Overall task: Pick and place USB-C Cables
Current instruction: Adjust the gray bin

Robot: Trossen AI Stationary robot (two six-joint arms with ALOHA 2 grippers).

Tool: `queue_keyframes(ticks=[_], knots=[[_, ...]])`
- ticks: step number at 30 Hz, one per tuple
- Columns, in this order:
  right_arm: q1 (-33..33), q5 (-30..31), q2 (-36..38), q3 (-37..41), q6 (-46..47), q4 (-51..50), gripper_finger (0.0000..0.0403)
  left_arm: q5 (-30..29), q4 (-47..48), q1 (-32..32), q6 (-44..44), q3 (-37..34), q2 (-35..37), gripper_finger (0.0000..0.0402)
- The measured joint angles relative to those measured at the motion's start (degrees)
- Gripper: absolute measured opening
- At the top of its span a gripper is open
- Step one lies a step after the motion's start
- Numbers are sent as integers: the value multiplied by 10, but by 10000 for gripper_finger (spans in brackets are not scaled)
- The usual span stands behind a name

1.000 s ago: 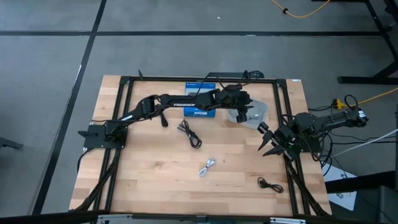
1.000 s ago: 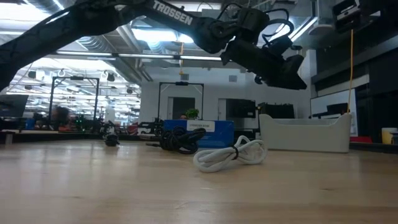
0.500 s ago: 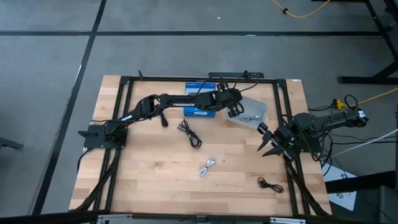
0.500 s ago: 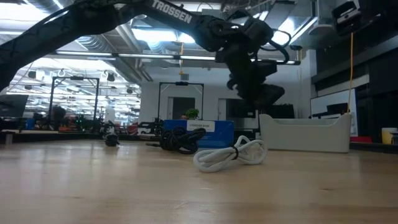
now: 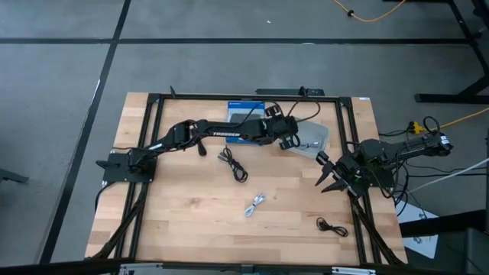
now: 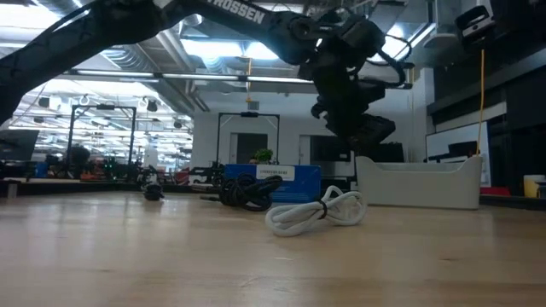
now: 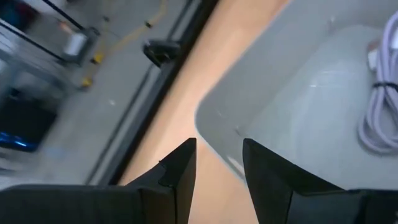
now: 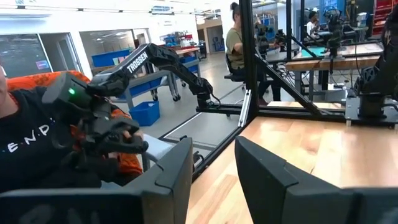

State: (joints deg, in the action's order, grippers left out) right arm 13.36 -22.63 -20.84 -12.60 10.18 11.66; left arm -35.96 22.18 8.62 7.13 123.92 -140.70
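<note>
My left gripper [image 5: 289,143] hovers open and empty over the left rim of the clear tray [image 5: 312,137]; it also shows in the left wrist view [image 7: 219,155] and in the low view [image 6: 365,135]. A white cable coil [image 7: 379,112] lies on the tray floor. On the wood lie a black coil [image 5: 233,164], a silver-white coil [image 5: 255,204] and a small black coil [image 5: 331,226]. The low view shows the white coil [image 6: 316,211] and a black one [image 6: 247,192]. My right gripper [image 5: 328,176] waits open at the table's right edge.
A blue box [image 5: 243,116] sits at the far edge, partly under my left arm, left of the tray [image 6: 418,183]. A black frame [image 5: 153,137] runs round the tabletop. In the right wrist view a person in a dark shirt [image 8: 37,143] sits beside the table.
My left gripper has drawn back from over the middle of the tray toward the table's left and now sits over the tray's left rim. It has turned from slanting toward the tray to pointing more downward. The white coil in the tray has come into plain view.
</note>
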Motion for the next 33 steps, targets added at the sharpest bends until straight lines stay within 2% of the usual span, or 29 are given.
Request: queue_keyframes(ticks=[4,6,7,12,19,33], knots=[[0,0,0,0,0,-3,126,-47,-6,-7,29,1,19,123],[0,0,-1,0,0,-5,126,-52,44,-4,14,2,32,123],[0,0,0,0,0,-5,126,-45,75,0,-2,2,33,123],[0,0,0,0,1,-5,126,75,176,24,-100,-1,31,123],[0,0,0,0,2,-4,126,86,142,17,-99,-4,31,123],[0,0,0,0,3,-4,126,127,156,0,-115,-4,31,123]])
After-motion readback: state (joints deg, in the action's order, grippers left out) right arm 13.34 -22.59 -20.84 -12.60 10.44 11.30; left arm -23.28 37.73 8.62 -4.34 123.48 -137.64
